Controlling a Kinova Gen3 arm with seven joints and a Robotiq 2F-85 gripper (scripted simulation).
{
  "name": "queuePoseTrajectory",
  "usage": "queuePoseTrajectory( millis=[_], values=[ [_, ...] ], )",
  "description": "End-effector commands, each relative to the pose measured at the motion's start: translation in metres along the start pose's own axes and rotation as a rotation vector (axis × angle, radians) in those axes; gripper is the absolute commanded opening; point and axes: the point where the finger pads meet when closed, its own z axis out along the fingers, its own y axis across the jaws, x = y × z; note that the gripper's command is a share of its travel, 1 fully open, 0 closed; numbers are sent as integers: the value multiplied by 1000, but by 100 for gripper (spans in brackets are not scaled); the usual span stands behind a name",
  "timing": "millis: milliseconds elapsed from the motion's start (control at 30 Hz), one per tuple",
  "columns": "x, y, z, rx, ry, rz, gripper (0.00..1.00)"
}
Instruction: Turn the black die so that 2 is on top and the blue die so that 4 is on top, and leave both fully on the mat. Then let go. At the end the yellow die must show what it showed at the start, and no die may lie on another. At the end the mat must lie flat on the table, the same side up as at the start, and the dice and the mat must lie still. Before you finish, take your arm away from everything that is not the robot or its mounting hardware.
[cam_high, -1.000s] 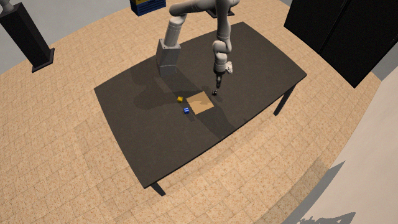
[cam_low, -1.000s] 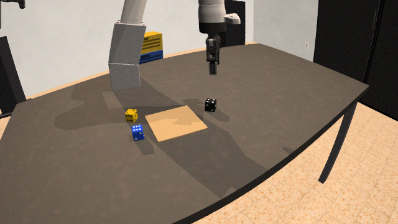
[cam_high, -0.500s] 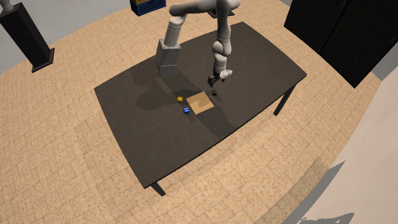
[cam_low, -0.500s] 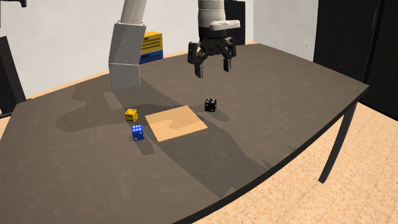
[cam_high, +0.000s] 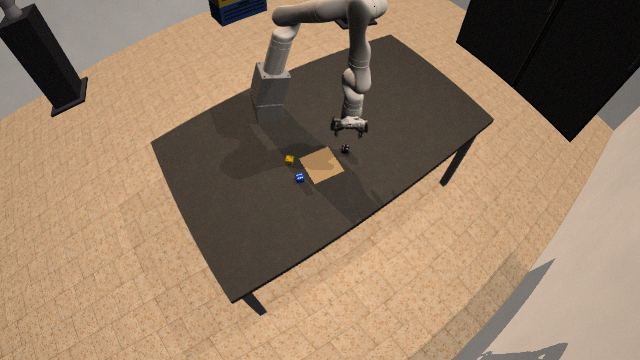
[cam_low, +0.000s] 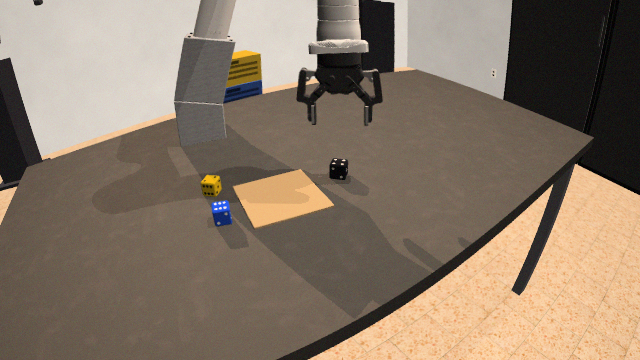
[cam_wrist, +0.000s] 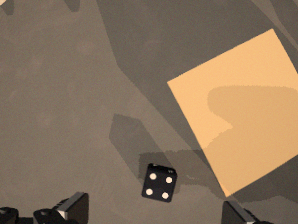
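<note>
The black die (cam_high: 345, 148) (cam_low: 338, 168) (cam_wrist: 160, 183) lies on the dark table (cam_high: 250, 225) (cam_low: 450, 150), just off the right corner of the tan mat (cam_high: 322, 166) (cam_low: 282, 197) (cam_wrist: 246, 110). In the wrist view its top shows four pips. The blue die (cam_high: 300, 177) (cam_low: 221, 213) and the yellow die (cam_high: 289, 160) (cam_low: 211, 185) lie on the table close to the mat's left edge, apart from each other. No die is on the mat. My gripper (cam_high: 349, 134) (cam_low: 339, 121) (cam_wrist: 154, 213) is open and empty, pointing down, well above and slightly behind the black die.
The arm's grey base pedestal (cam_high: 270, 95) (cam_low: 202, 95) stands on the table behind the mat. A blue and yellow crate (cam_low: 243, 75) sits on the floor beyond the table. Black cabinets (cam_high: 550, 50) stand to the right, off the table.
</note>
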Motion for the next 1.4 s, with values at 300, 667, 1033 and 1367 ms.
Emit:
queuePoseTrajectory(
  millis=[300,667,1033,1367],
  values=[
    [-1,2,3,-7,-2,157,100],
    [-1,2,3,-7,-2,175,46],
    [-1,2,3,-7,-2,175,46],
    [-1,2,3,-7,-2,175,46]
  ],
)
